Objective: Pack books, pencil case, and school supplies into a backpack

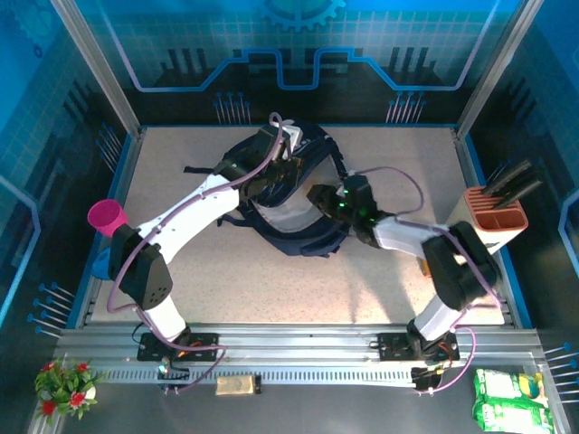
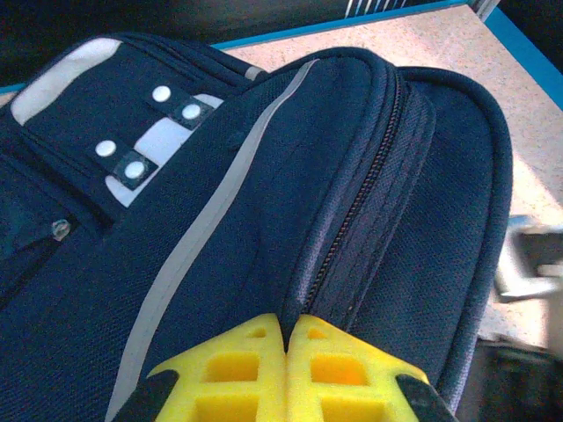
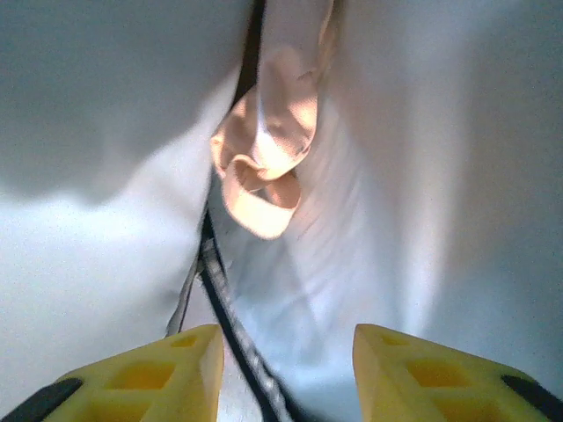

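Then | right gripper stood apart, empty, inside the backpack | pencil case lay straight ahead beyond its tips, lengthwise away, not touching | left gripper was clamped on the zipper seam.

The dark navy backpack takes up most of the frame, with a grey stripe running diagonally across it and a zipper curving down its right side. White patches with round studs sit at upper left. The left gripper has its yellow fingers pressed together at the zipper's lower end. The beige table shows at upper right.
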You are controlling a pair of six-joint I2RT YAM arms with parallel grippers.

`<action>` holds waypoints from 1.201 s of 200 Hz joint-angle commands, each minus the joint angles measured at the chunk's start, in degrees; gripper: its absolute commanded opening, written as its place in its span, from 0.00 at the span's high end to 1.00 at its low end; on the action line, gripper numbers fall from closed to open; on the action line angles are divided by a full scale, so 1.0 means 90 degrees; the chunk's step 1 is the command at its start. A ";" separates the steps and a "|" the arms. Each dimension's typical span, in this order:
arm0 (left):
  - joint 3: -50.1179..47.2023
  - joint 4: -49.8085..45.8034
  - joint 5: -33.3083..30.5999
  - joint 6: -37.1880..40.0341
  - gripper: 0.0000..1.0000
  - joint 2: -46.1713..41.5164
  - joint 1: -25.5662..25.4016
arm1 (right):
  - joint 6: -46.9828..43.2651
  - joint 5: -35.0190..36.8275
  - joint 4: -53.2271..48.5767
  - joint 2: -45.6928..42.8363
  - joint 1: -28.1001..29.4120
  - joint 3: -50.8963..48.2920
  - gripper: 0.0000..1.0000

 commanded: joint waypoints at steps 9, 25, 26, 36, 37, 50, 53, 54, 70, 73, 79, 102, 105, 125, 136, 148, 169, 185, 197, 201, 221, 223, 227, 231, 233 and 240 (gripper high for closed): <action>0.0549 0.0310 0.1030 -0.0197 1.00 0.0307 0.0014 | -0.0113 0.0272 -0.1021 -0.1356 -0.0440 -0.0718 0.45; 0.0718 0.0223 0.1489 -0.0226 0.98 0.0550 -0.0016 | -0.0616 0.0691 -0.2035 -0.2143 -0.0580 -0.0695 0.37; 0.0727 0.0214 0.1507 -0.0227 0.97 0.0565 -0.0019 | -0.0661 0.0715 -0.2075 -0.2184 -0.0587 -0.0691 0.36; 0.0761 0.0153 0.1621 -0.0296 0.89 0.0683 -0.0029 | -0.1116 0.0962 -0.2604 -0.2567 -0.0642 -0.0541 0.30; 0.0759 0.0149 0.1622 -0.0310 0.88 0.0691 -0.0025 | -0.1156 0.0992 -0.2653 -0.2611 -0.0642 -0.0526 0.30; 0.0757 0.0124 0.1494 -0.0463 0.69 0.0784 0.0000 | -0.1584 0.1362 -0.3117 -0.3029 -0.0695 -0.0368 0.22; 0.0757 0.0125 0.1450 -0.0508 0.65 0.0798 0.0016 | -0.1668 0.1414 -0.3173 -0.3100 -0.0716 -0.0341 0.21; 0.0757 0.0126 0.1429 -0.0524 0.63 0.0802 0.0022 | -0.1695 0.1423 -0.3191 -0.3121 -0.0723 -0.0328 0.20; 0.0690 0.0163 0.1261 -0.0778 0.45 0.0791 0.0141 | -0.1969 0.1498 -0.3361 -0.3314 -0.0834 -0.0186 0.16; 0.0654 0.0186 0.1252 -0.0820 0.43 0.0772 0.0174 | -0.2013 0.1508 -0.3406 -0.3325 -0.0837 -0.0149 0.14; 0.0581 0.0231 0.1248 -0.0919 0.39 0.0729 0.0241 | -0.2113 0.1503 -0.3472 -0.3319 -0.0847 -0.0066 0.13; 0.0056 0.0422 0.1216 -0.1416 0.31 0.0412 0.0641 | -0.2371 0.1379 -0.3629 -0.3167 -0.0867 0.0189 0.08; -0.0051 0.0464 0.1233 -0.1494 0.31 0.0361 0.0711 | -0.2408 0.1352 -0.3629 -0.3136 -0.0876 0.0217 0.08; -0.0810 0.0813 0.1532 -0.2114 0.30 -0.0035 0.1258 | -0.2608 0.0999 -0.3538 -0.2995 -0.1012 0.0341 0.07; -0.1270 0.1075 0.1804 -0.2440 0.31 -0.0233 0.1596 | -0.2640 0.0812 -0.3486 -0.2922 -0.1080 0.0405 0.07; -0.1751 0.1369 0.2126 -0.2771 0.32 -0.0407 0.1977 | -0.2642 0.0615 -0.3430 -0.2820 -0.1134 0.0451 0.07; -0.2499 0.1835 0.2695 -0.3226 0.36 -0.0593 0.2572 | -0.2529 0.0387 -0.3311 -0.2669 -0.1161 0.0447 0.07; -0.2967 0.2178 0.3078 -0.3455 0.40 -0.0639 0.2930 | -0.2394 0.0290 -0.3198 -0.2578 -0.1180 0.0376 0.07; -0.3219 0.2392 0.3289 -0.3608 0.42 -0.0630 0.3137 | -0.2331 0.0205 -0.3114 -0.2523 -0.1185 0.0337 0.07; -0.3303 0.2483 0.3363 -0.3645 0.43 -0.0615 0.3204 | -0.2306 0.0184 -0.3101 -0.2513 -0.1180 0.0330 0.07; -0.3583 0.2801 0.3677 -0.3812 0.51 -0.0481 0.3409 | -0.2252 0.0096 -0.3034 -0.2462 -0.1188 0.0301 0.07; -0.3600 0.2822 0.3706 -0.3826 0.52 -0.0456 0.3422 | -0.2258 0.0089 -0.3038 -0.2460 -0.1184 0.0308 0.07; -0.3623 0.2860 0.3740 -0.3839 0.53 -0.0416 0.3442 | -0.2243 0.0074 -0.3033 -0.2455 -0.1189 0.0303 0.07; -0.3641 0.2882 0.3767 -0.3843 0.55 -0.0375 0.3453 | -0.2231 0.0060 -0.3024 -0.2451 -0.1185 0.0300 0.07; -0.3646 0.2893 0.3777 -0.3843 0.55 -0.0351 0.3460 | -0.2230 0.0053 -0.3016 -0.2447 -0.1188 0.0300 0.07; -0.3648 0.2900 0.3789 -0.3841 0.56 -0.0270 0.3474 | -0.2212 0.0046 -0.3014 -0.2430 -0.1189 0.0298 0.07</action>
